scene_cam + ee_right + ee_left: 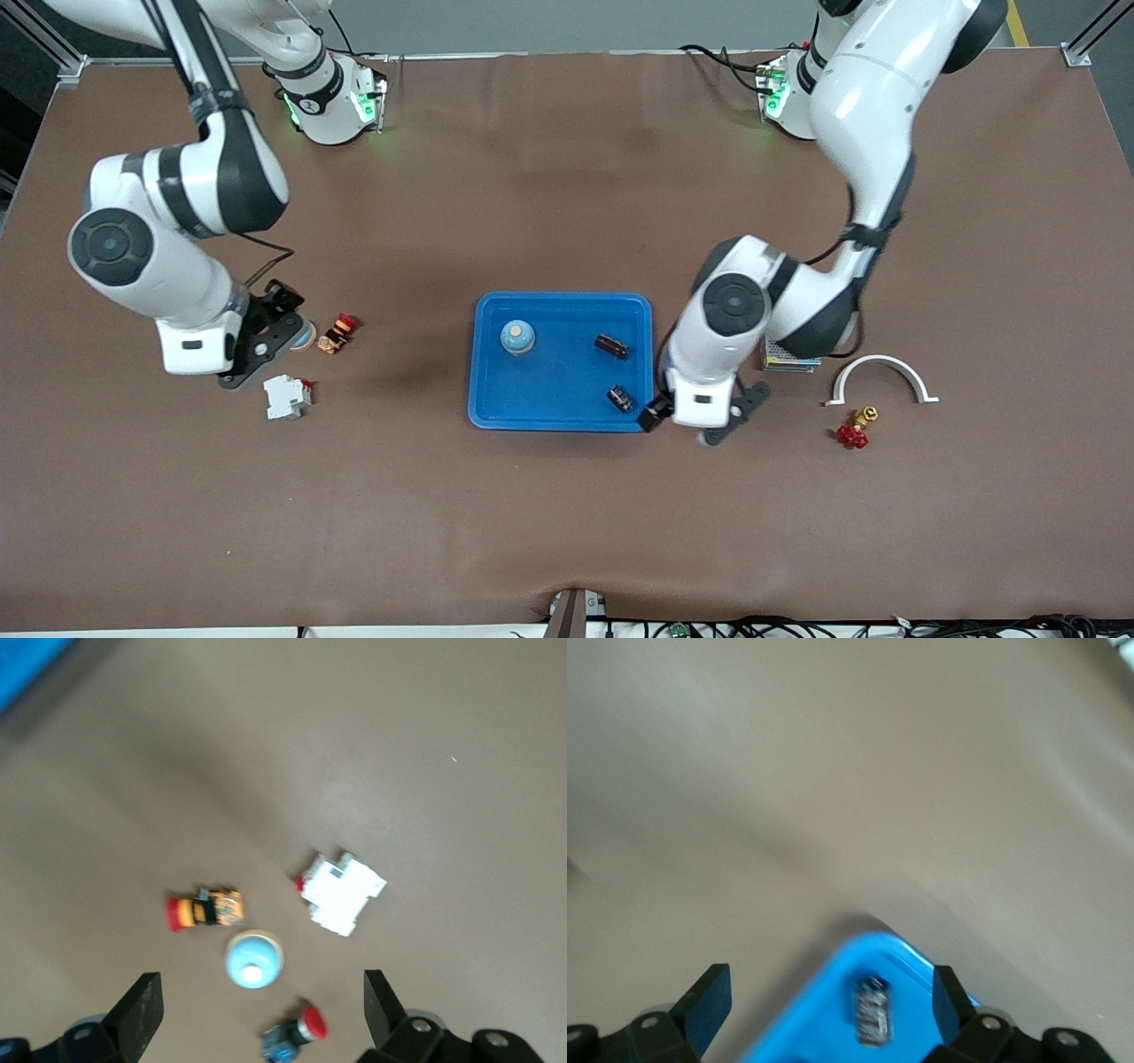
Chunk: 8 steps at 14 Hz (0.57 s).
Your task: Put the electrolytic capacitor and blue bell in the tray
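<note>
Brown desk (567, 496) bearing everything, with the tray (496, 412) at its middle. Inside the tray: a blue bell (517, 337) toward the corner nearest the right arm's base, and two dark electrolytic capacitors, one (611, 346) along the edge toward the left arm's end, the other (619, 398) at the corner under the left arm. Left claw (678, 424) hanging over that corner and rim, jaws spread wide, nothing between them, the capacitor lying free below in the left wrist view (873, 1014). Judged a release step just finished on that side. Right claw (257, 1010) over the cluster toward the right arm's end of the desk, jaws likewise spread and empty, above a second blue bell (253, 958) beside an orange push-button (205, 909), a white breaker (341, 895) and a small red-capped part (295, 1036). Next, probably: lowering straight over that bell, closing on its dome without nudging the neighbours, then carrying to the tray.
</note>
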Each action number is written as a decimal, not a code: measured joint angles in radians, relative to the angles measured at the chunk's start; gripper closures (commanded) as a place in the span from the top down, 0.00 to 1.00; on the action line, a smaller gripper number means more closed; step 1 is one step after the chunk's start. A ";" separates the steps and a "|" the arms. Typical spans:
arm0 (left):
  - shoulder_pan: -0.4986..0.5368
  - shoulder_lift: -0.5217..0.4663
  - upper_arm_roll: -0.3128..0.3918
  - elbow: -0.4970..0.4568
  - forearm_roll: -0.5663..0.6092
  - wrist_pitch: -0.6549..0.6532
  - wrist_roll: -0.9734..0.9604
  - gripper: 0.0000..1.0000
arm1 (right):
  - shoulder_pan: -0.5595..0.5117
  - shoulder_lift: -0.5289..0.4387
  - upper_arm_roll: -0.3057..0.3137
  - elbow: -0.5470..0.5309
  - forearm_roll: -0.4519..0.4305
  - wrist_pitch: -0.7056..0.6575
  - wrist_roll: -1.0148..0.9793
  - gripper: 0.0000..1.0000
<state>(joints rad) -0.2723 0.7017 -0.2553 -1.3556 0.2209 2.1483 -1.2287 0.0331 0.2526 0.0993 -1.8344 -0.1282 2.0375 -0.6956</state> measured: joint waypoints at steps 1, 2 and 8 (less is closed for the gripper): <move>0.032 -0.029 0.000 0.000 0.000 -0.041 0.057 1.00 | -0.030 0.000 0.000 -0.049 0.000 0.068 -0.041 1.00; 0.064 -0.056 0.000 0.000 0.000 -0.077 0.113 1.00 | -0.058 0.001 0.000 -0.100 0.000 0.135 -0.073 1.00; 0.219 -0.161 0.004 -0.002 0.001 -0.128 0.453 1.00 | -0.108 0.002 0.005 -0.356 0.001 0.414 -0.119 1.00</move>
<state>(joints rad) -0.0535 0.5406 -0.2517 -1.3578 0.2216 2.0199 -0.7760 -0.0747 0.2548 0.1039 -2.1901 -0.1274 2.4514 -0.8145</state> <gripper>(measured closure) 0.000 0.000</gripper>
